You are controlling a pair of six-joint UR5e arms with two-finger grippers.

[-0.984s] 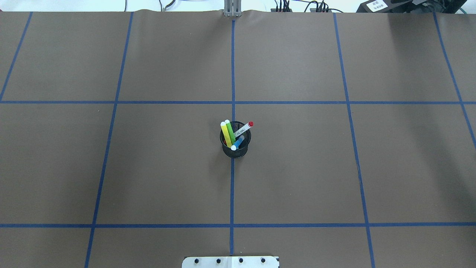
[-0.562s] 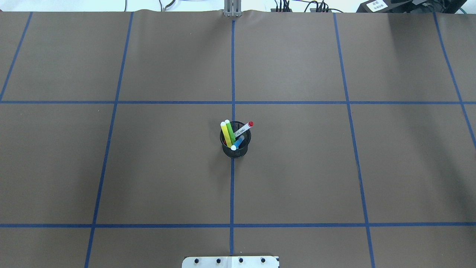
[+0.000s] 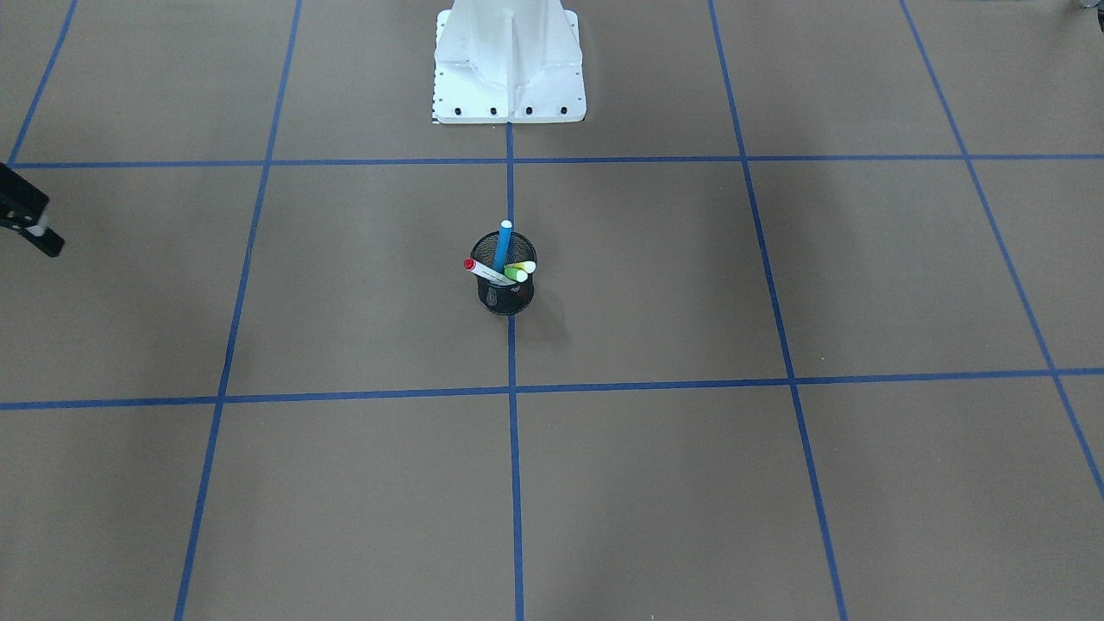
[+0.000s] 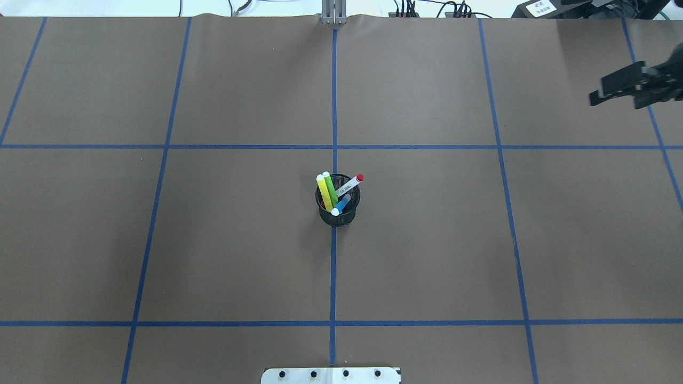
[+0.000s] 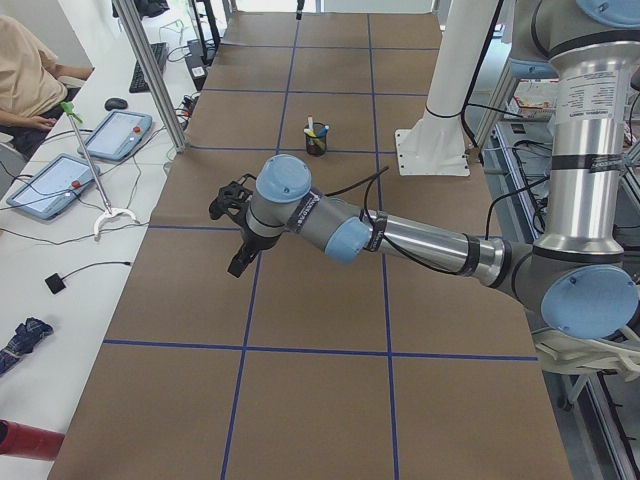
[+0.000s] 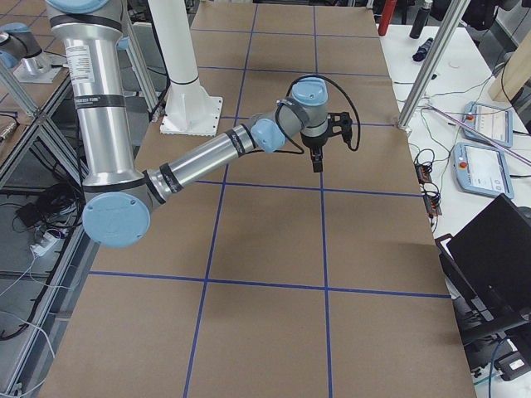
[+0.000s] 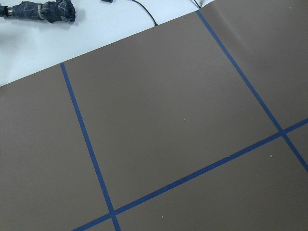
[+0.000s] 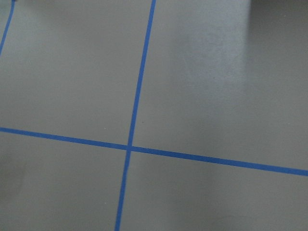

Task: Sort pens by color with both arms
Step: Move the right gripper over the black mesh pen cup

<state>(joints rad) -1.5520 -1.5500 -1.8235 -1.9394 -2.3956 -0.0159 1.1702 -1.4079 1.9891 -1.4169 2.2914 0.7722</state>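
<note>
A black mesh cup (image 4: 337,216) at the table's middle holds all the pens: yellow (image 4: 324,192), green (image 4: 331,189), a white one with a red cap (image 4: 349,184) and blue (image 4: 342,204). The front view shows the blue pen (image 3: 502,246) upright and the red-capped one (image 3: 485,271) leaning. My right gripper (image 4: 619,101) hovers far right of the cup, its jaws apart and empty; it also clips the front view's left edge (image 3: 39,237). My left gripper (image 5: 235,235) shows only in the exterior left view, far from the cup (image 5: 316,143); it is empty, but I cannot tell whether it is open or closed.
The white pedestal base (image 3: 509,69) stands at the robot's edge of the table. Blue tape lines split the brown table cover (image 4: 427,240) into squares. Aluminium posts (image 5: 150,70) and a side desk with tablets (image 5: 60,180) and a seated person (image 5: 30,70) lie beyond the far edge.
My right gripper has come into the overhead view at its upper right edge. The cup and the pens have not moved.
</note>
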